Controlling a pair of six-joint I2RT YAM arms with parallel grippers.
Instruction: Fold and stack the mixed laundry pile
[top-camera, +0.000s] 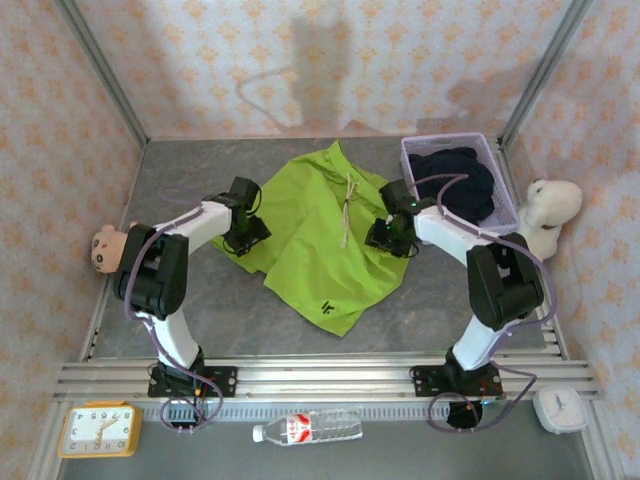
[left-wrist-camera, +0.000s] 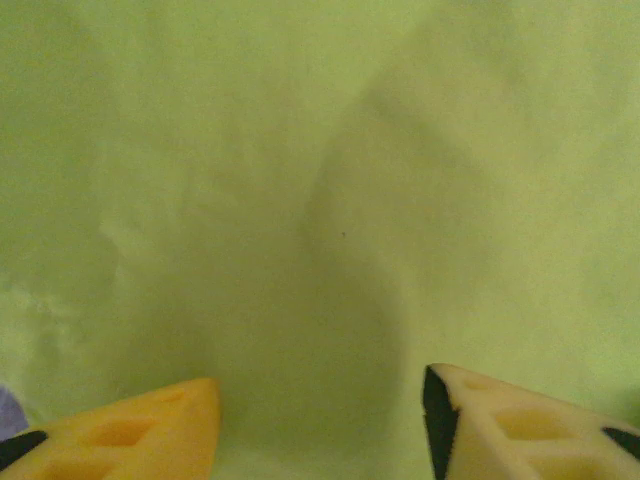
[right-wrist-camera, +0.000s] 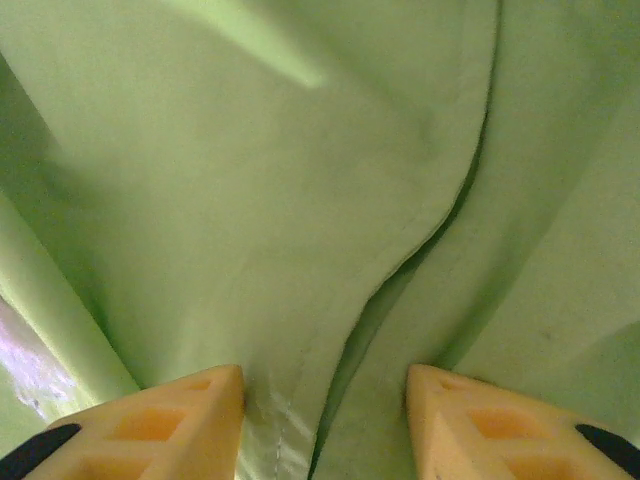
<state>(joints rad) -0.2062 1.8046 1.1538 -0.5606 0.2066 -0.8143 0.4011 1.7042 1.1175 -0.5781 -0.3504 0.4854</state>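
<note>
The lime-green garment (top-camera: 315, 235) lies spread on the grey table (top-camera: 200, 330), its pale drawstring (top-camera: 348, 205) running down the middle. The dark navy garment (top-camera: 460, 180) is bunched inside the lavender basket (top-camera: 410, 152) at the back right. My left gripper (top-camera: 243, 238) is down at the green cloth's left edge; its jaws stand open over smooth green fabric (left-wrist-camera: 330, 250). My right gripper (top-camera: 385, 238) is down at the cloth's right edge, open, with a hemmed fold of green fabric (right-wrist-camera: 400, 250) between its fingers (right-wrist-camera: 190, 410).
A white plush toy (top-camera: 548, 205) sits right of the basket, a small doll head (top-camera: 103, 248) at the table's left edge. A yellow clock (top-camera: 98, 430), a water bottle (top-camera: 308, 430) and a white clock (top-camera: 560, 408) lie in front of the metal rails.
</note>
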